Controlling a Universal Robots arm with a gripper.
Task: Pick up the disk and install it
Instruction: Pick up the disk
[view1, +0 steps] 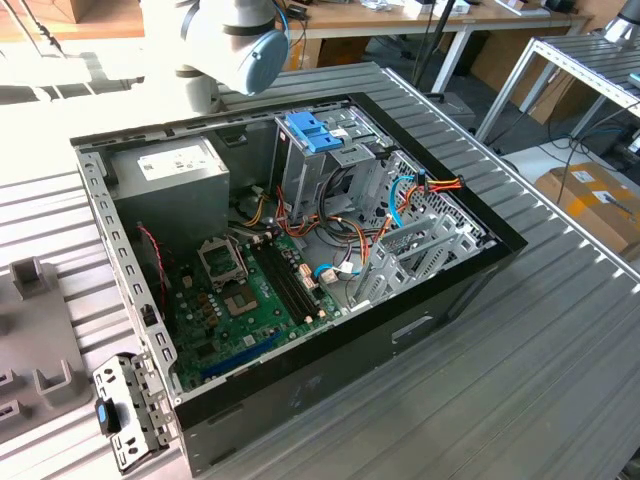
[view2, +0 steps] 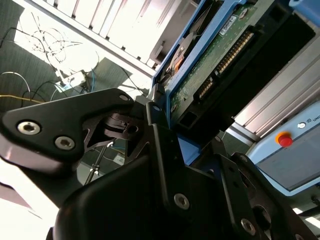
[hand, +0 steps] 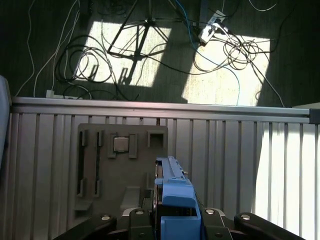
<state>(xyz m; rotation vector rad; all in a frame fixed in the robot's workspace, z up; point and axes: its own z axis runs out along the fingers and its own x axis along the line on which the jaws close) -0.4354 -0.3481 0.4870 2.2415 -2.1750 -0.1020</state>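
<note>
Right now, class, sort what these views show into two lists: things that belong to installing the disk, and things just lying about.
Belongs to the job: the disk, gripped in the gripper; the open computer case; its drive cage.
Lying about: the grey fixture tray with a chip; the floor cables; the cardboard box; the loose metal bracket.

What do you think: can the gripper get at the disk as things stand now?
Yes, it seems so: the gripper looks shut on the disk, with nothing between them, above the grey tray on the slatted table.
</note>
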